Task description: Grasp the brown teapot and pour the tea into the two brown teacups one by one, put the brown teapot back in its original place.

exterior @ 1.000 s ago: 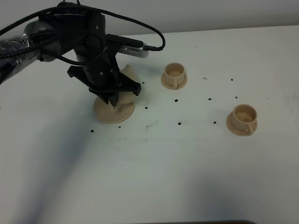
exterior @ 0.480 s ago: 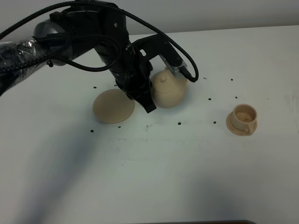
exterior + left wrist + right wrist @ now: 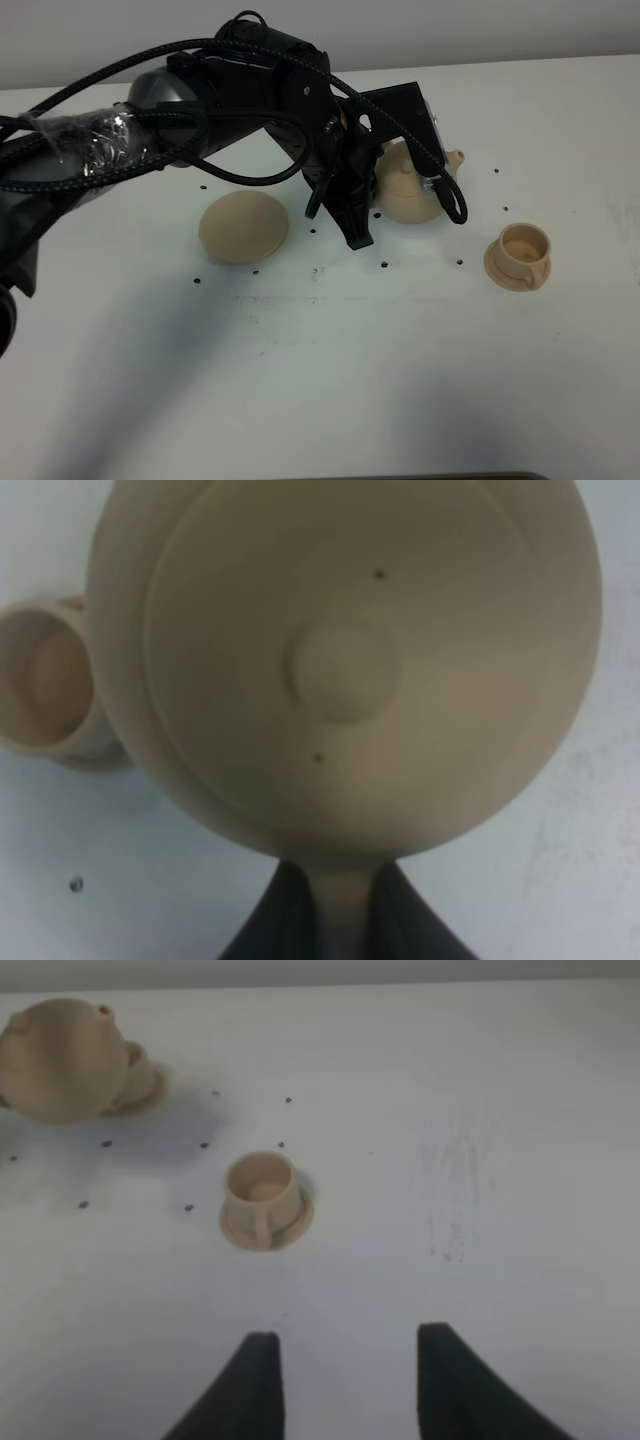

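My left gripper [image 3: 366, 205] is shut on the loop handle of the brown teapot [image 3: 410, 188] and holds it above the table, spout pointing right. In the left wrist view the teapot [image 3: 343, 668] fills the frame, its handle between my gripper's fingers [image 3: 343, 920]. One brown teacup [image 3: 45, 695] on its saucer lies partly under the pot; the arm hides it in the high view. The other brown teacup [image 3: 521, 255] stands on its saucer to the right, apart from the pot. My right gripper [image 3: 345, 1380] is open and empty, short of that cup [image 3: 262, 1195]. No tea shows.
The teapot's flat round tan saucer [image 3: 243, 227] lies bare on the white table left of the arm. Small dark specks dot the tabletop. The right wrist view also shows the teapot [image 3: 60, 1058] and the far cup [image 3: 142, 1075] behind it.
My left gripper has lifted the teapot off its saucer and carried it right, to over the far cup, which is now covered in the high view. The near cup has not moved.
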Controlling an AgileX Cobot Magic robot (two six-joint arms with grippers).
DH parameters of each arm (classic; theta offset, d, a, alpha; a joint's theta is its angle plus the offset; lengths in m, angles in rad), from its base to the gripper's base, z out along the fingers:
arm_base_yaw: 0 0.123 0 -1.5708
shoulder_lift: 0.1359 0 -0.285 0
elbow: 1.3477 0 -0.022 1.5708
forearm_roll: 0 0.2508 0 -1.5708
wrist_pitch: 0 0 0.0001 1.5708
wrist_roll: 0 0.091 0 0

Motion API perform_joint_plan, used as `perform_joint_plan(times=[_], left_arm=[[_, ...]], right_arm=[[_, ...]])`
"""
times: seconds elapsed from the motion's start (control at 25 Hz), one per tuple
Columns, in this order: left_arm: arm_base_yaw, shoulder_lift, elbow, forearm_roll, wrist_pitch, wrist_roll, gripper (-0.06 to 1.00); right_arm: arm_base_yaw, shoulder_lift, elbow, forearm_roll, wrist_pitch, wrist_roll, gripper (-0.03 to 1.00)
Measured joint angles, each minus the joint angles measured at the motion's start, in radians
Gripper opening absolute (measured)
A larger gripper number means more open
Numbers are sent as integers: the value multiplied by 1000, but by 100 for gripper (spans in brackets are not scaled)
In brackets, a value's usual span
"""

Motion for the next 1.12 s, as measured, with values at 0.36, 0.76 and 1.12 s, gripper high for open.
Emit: perform_joint_plan(times=[0.36, 0.76, 1.12], left_arm=[[-65, 168, -210, 99, 18, 2, 13], [-154, 264, -289, 385, 36, -78, 13], [-220, 278, -289, 594, 37, -119, 13]], right_arm=[[0, 0, 0, 0, 0, 0, 22], [0, 0, 0, 0, 0, 0, 21], [0, 0, 0, 0, 0, 0, 21]])
